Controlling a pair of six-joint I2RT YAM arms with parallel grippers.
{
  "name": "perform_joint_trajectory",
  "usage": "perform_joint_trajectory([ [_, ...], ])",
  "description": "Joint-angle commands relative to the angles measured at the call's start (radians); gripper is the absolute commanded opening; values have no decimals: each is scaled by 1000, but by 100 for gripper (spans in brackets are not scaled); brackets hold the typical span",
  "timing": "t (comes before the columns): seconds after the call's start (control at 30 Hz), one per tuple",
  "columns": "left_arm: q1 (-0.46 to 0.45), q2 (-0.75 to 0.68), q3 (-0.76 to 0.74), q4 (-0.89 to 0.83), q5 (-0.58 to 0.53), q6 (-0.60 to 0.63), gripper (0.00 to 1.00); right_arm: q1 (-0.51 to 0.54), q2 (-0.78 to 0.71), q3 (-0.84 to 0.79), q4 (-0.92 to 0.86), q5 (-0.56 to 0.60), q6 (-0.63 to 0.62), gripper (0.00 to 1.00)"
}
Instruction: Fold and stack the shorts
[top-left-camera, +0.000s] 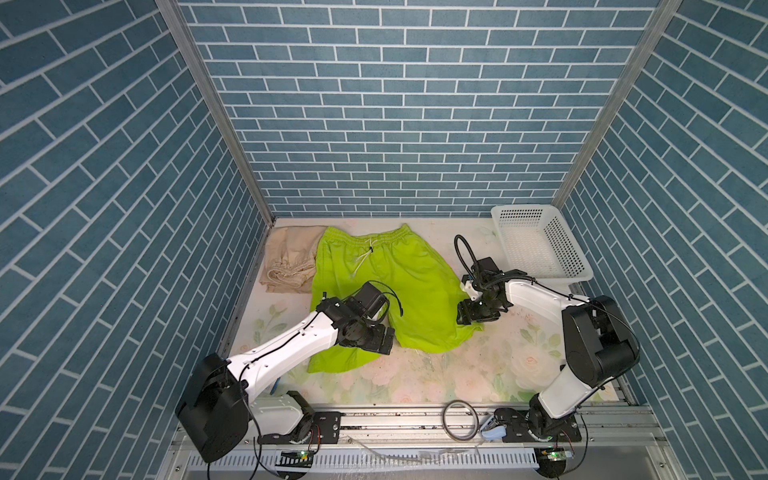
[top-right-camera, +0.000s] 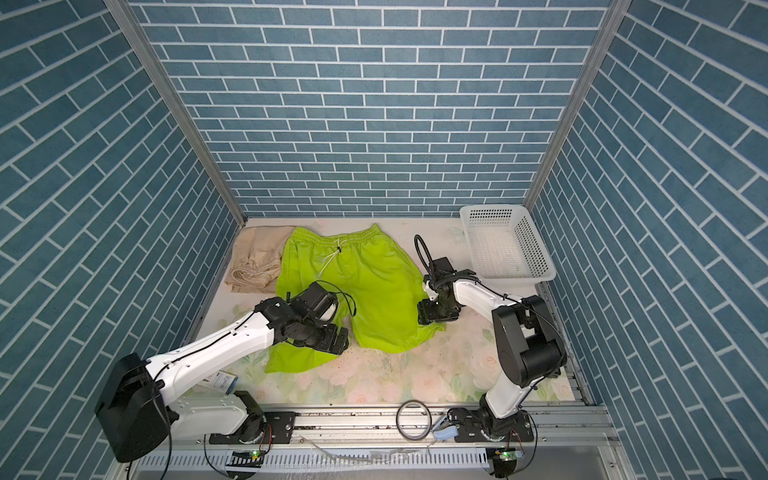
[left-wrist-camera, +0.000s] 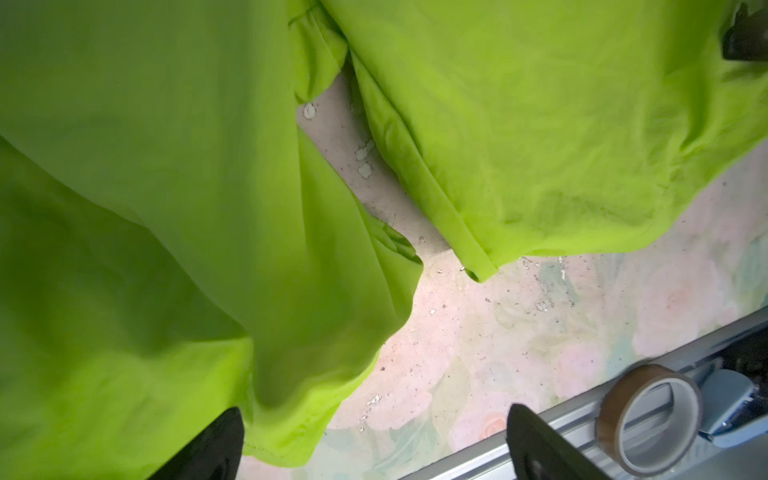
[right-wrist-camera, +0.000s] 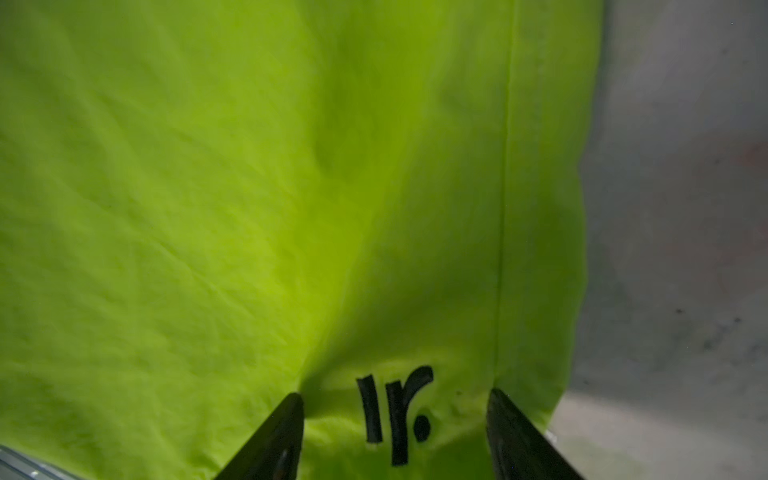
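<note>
Tape roll (left-wrist-camera: 610, 415); left arm (top-left-camera: 286, 345) covers green shorts (top-left-camera: 399, 274) (basket (top-left-camera: 536, 249) beyond).

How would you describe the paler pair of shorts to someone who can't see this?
Below the blue brick back wall, go to the far left corner of the floral table. A beige pair of shorts lies there in a compact bundle, beside the lime-green shorts. It is the only pale tan cloth; its neighbour is neon and spread out.

Floral table (top-left-camera: 457, 374) bears lime shorts (top-left-camera: 395, 282), beige shorts (top-left-camera: 286, 262) and a white basket (top-left-camera: 565, 245).
</note>
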Motion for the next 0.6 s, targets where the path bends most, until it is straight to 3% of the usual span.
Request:
perform_joint_trajectory([
  [0.0,-18,46,-18,-17,-47,-15,99,3,29,-5,56,26,26,55],
  [0.03,-19,57,-24,-7,-44,-16,98,2,38,-1,63,28,22,45],
  [0.1,-23,84,-36,26,-26,-19,91,3,54,16,75,36,10,12],
  [0.13,-25,96,-40,40,-20,-19,87,2,60,25,81,49,5,0],
  [0.3,-32,142,-64,123,16,-28,36,-14,83,75,103,131,-22,0],
  [0.4,-32,163,-75,148,17,-32,1,-47,85,101,128,132,-29,0],
  [0.5,-35,167,-76,180,37,-33,0,-90,92,133,147,118,-39,0],
  [0.57,-42,154,-64,233,108,-32,0,-123,113,178,144,111,-53,0],
])
